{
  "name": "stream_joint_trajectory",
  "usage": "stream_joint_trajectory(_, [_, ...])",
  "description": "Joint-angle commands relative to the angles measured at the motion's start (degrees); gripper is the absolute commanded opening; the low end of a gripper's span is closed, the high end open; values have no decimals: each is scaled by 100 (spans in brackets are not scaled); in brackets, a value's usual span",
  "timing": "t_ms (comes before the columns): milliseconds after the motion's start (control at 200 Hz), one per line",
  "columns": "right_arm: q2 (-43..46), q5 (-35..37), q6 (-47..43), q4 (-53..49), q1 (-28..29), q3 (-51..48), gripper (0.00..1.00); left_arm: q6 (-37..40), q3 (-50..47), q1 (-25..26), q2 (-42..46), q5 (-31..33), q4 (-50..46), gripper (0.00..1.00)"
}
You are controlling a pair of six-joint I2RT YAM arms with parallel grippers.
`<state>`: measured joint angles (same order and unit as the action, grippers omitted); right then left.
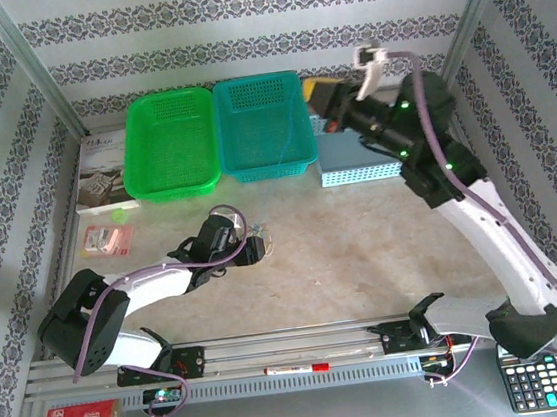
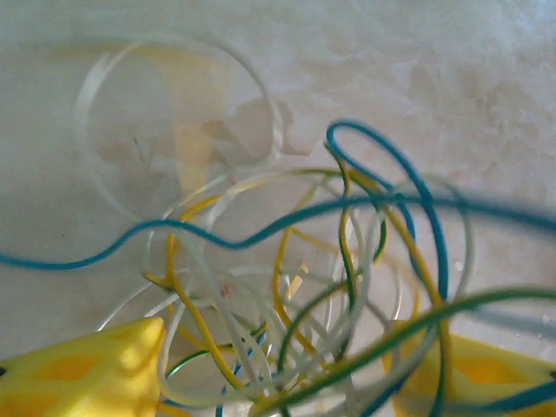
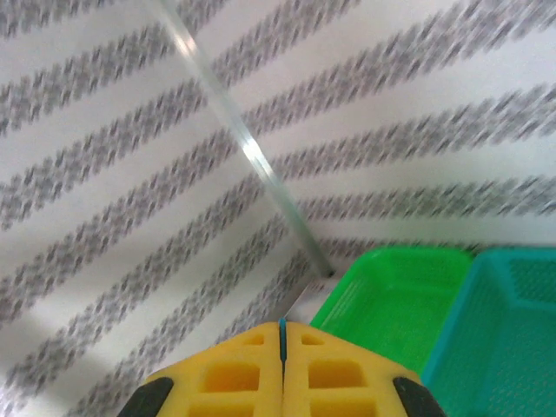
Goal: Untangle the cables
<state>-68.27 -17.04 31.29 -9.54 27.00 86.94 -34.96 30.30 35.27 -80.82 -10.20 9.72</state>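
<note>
Cables [image 2: 287, 287]: tangled on the counter [image 1: 365, 259].
Left end effector [image 2: 278, 343]: fingers apart, straddling the tangle.
Right end effector [image 3: 282, 334]: raised, fingers together, seemingly pinching a blue strand [image 2: 365, 202].
Risk: a taut pull could cinch loops or drag the whole tangle.

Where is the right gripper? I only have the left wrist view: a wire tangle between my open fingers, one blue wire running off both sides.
Observer: Top view: the right gripper is raised at the back, by the teal basket's right rim.
Operator: Holding anything?
Observer: Its wrist view shows its jaws shut, a thin blue strand pinched between them.
Operator: And my arm?
Observer: The left gripper sits low over mid-table, in front of the teal basket's left end.
</note>
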Motion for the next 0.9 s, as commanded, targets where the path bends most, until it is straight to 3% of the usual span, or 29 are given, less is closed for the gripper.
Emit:
stream_joint_trajectory(0, [3,-209,-5,-154,-486,104,0,-79,-36,81,284,111,267,66])
stream_joint_trajectory(230, [-272,-455,408,54,-1617,375,0,-69,34,85,888,161,-77,67])
stream_joint_trajectory(350, [-388,-776,830,304,-1865,521,0,-63,4,86,1157,225,-197,67])
stream_joint_trajectory(575, [-330,-1178,1028,465,-1468,330,0,213,110,87,1625,359,-494,71])
stream_joint_trajectory(899, [-273,-1085,815,263,-160,527,0,1125,755,279,1381,-81,-206,77])
